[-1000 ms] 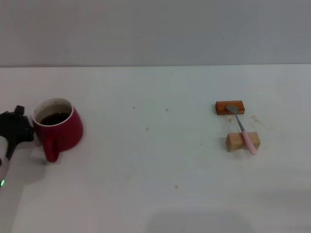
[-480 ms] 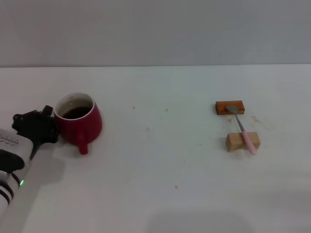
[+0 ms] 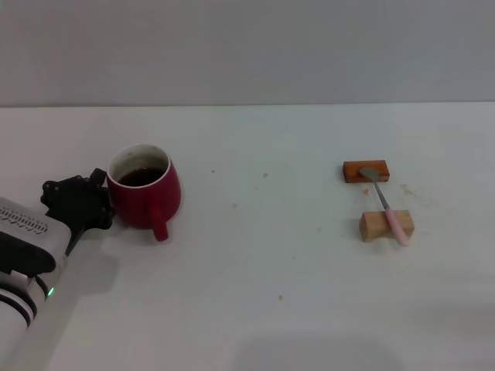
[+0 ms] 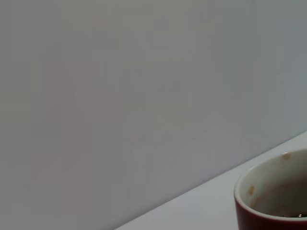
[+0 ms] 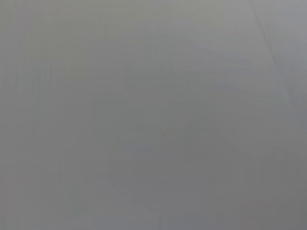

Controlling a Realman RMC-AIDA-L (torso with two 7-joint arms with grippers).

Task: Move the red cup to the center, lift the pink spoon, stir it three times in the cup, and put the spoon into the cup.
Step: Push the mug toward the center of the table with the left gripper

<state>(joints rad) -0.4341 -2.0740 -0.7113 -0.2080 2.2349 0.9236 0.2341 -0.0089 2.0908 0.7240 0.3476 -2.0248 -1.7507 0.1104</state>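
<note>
The red cup (image 3: 145,193) stands upright on the white table (image 3: 255,294) at the left of the middle, handle toward the front, with dark liquid inside. My left gripper (image 3: 91,205) is black and sits right against the cup's left side. The cup's rim also shows in the left wrist view (image 4: 273,191). The pink spoon (image 3: 387,207) lies at the right across two wooden blocks, its metal bowl on the far one. My right gripper is out of view.
A red-brown block (image 3: 353,171) and a pale wooden block (image 3: 373,226) carry the spoon at the right. A grey wall runs behind the table's far edge. The right wrist view shows only a plain grey surface.
My left gripper and the red cup have moved together to the right, toward the table's middle. The spoon and blocks have not moved.
</note>
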